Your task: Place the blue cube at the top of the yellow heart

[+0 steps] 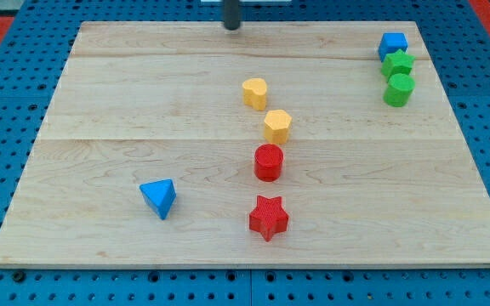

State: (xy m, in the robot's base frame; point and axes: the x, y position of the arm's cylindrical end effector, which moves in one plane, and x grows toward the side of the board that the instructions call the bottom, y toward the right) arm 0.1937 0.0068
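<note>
Red star (268, 218): nearest the view's bottom edge, standing alone; you can leave it out of the work.
Blue triangular block (159, 198): left of the star, well apart from everything else.
Red cylinder (269, 161): just above the star, with the yellow hexagonal block (277, 126) close above it.
Yellow heart (254, 93): mid-board, just up and left of the hexagonal block; the space on its top side lies bare.
Blue cube (392, 45): far top-right corner, touching the green star-like block (396, 65), which sits against the green cylinder (399, 89).
My tip (230, 26): at the top edge of the wooden board (100, 102), above the heart, well left of the cube; a bare rod, so it holds nothing and touches no block.
Progress: not started, by my judgement. You have the whole push left, cube leftward to above the heart.
</note>
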